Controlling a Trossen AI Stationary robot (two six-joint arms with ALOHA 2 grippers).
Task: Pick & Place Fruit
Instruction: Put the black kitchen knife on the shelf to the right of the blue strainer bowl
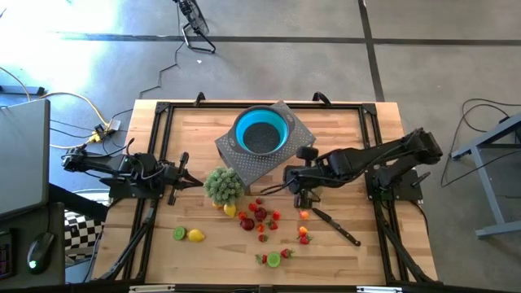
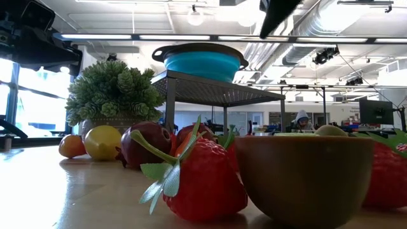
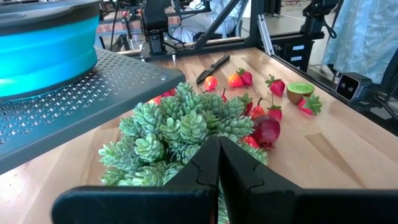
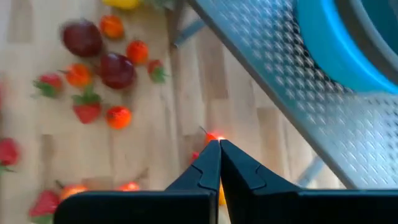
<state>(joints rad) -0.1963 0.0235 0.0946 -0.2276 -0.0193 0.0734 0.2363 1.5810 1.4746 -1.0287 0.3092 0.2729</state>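
Observation:
Small fruit pieces [image 1: 259, 216], red, orange and yellow, lie scattered on the wooden table near its front middle. A lime [image 1: 179, 233] and a lemon [image 1: 196, 236] lie farther left, and a halved kiwi [image 1: 273, 260] near the front edge. The blue bowl [image 1: 260, 130] stands on a grey perforated stand [image 1: 299, 130]. My right gripper [image 4: 219, 144] is shut and hangs in the air above an orange fruit [image 1: 304, 214], beside the stand; it holds nothing. My left gripper [image 3: 219, 146] is shut and rests at the table's left, pointing at a green plant [image 1: 224, 185].
A black-handled knife [image 1: 335, 227] lies on the table right of the fruit, below my right arm. The potted plant stands between my left gripper and the fruit. The stand's legs [image 2: 170, 111] rise from the table behind the fruit. Bare wood shows at front left and front right.

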